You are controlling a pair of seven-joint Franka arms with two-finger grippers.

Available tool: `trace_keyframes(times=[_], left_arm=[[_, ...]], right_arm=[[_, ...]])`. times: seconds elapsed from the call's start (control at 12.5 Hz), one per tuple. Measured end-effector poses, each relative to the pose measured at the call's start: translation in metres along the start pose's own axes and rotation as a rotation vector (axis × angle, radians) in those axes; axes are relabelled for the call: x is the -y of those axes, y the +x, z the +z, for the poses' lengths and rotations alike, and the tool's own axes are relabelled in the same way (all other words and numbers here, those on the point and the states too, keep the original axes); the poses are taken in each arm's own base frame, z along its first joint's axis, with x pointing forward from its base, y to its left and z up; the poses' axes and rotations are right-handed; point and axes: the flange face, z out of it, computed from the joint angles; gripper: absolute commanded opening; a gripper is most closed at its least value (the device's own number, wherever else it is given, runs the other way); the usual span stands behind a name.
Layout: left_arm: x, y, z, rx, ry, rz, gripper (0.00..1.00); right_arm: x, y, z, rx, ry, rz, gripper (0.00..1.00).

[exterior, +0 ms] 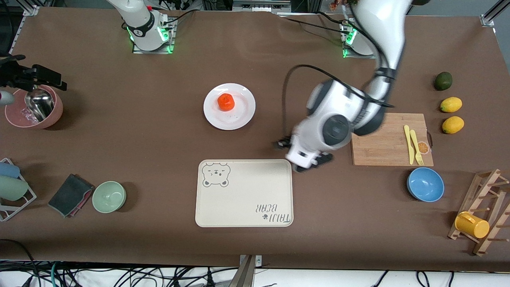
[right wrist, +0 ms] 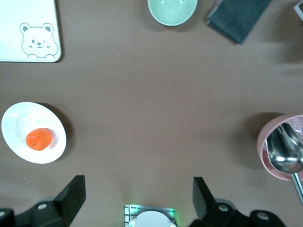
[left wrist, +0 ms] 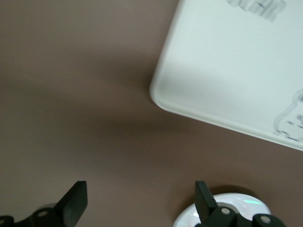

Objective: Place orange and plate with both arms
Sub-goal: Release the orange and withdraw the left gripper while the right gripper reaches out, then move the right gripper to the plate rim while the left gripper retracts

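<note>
- The counter (exterior: 119,131) is the brown surface under everything; I take the cream bear tray (exterior: 244,193) as my landmark, and it lies bare.
- The left arm reaches down from its base, and its left tool (exterior: 308,161) hangs well above the counter just beside the tray's corner toward the left arm's end. In the left wrist view its fingers (left wrist: 75,201) stand wide apart with brown counter and the plate's edge between them.
- The right tool (right wrist: 137,198) sits high over the counter near its own base, well apart from the tray. Its fingers (right wrist: 73,191) are spread and grip nothing; I judge this arm to be waiting.
- The plate (exterior: 229,106) rests on the counter, farther from the front camera than the tray and clearly apart from it. I expect it to be stiff, glossy and slippery, breakable if dropped. I would pinch the wide rim, one finger under the edge, and lift level.
- The orange (exterior: 226,102) sits on the plate, slightly off the middle. I judge it light and a little soft, and it may roll if the plate tips. I would close gently across its widest part from above, and take it off before moving the plate.
</note>
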Motion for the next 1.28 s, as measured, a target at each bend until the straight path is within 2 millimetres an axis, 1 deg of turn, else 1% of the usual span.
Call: trace_keyframes(times=[0.16, 0.24, 0.32, 0.4, 0.48, 0.56, 0.64, 0.8, 0.88, 0.96, 1.04, 1.2, 1.28], left_arm=[[0.088, 0.059, -0.021, -0.008, 0.05, 0.081, 1.0], [0.13, 0.083, -0.031, -0.013, 0.053, 0.119, 1.0], [0.168, 0.101, -0.039, -0.012, 0.044, 0.155, 1.0], [0.202, 0.115, -0.045, -0.003, 0.031, 0.194, 1.0], [0.229, 0.124, -0.051, 0.0, 0.021, 0.221, 1.0], [0.247, 0.128, -0.06, -0.012, 0.026, 0.234, 1.0], [0.257, 0.127, -0.076, -0.04, 0.054, 0.242, 1.0], [0.264, 0.111, -0.119, -0.095, 0.103, 0.249, 1.0], [0.271, 0.101, -0.139, -0.108, 0.106, 0.241, 1.0], [0.281, 0.095, -0.155, -0.121, 0.1, 0.217, 1.0], [0.293, 0.092, -0.167, -0.136, 0.092, 0.18, 1.0], [0.316, 0.089, -0.188, -0.181, 0.073, 0.13, 1.0], [0.324, 0.084, -0.205, -0.23, 0.056, 0.117, 1.0]], right_arm=[[0.016, 0.011, 0.02, 0.01, -0.004, -0.014, 1.0], [0.026, 0.018, 0.034, 0.019, -0.007, -0.015, 1.0], [0.036, 0.025, 0.047, 0.026, -0.008, -0.025, 1.0], [0.044, 0.032, 0.061, 0.033, 0.002, -0.034, 1.0], [0.052, 0.039, 0.074, 0.036, 0.03, -0.04, 1.0], [0.058, 0.045, 0.086, 0.033, 0.061, -0.043, 1.0], [0.065, 0.051, 0.098, 0.03, 0.094, -0.046, 1.0], [0.087, 0.062, 0.121, 0.032, 0.169, -0.062, 1.0], [0.099, 0.066, 0.136, 0.027, 0.22, -0.066, 1.0], [0.106, 0.069, 0.159, 0.021, 0.275, -0.078, 1.0], [0.107, 0.069, 0.185, 0.01, 0.323, -0.108, 1.0], [0.099, 0.064, 0.236, -0.02, 0.411, -0.147, 1.0], [0.096, 0.06, 0.257, -0.035, 0.452, -0.149, 1.0]])
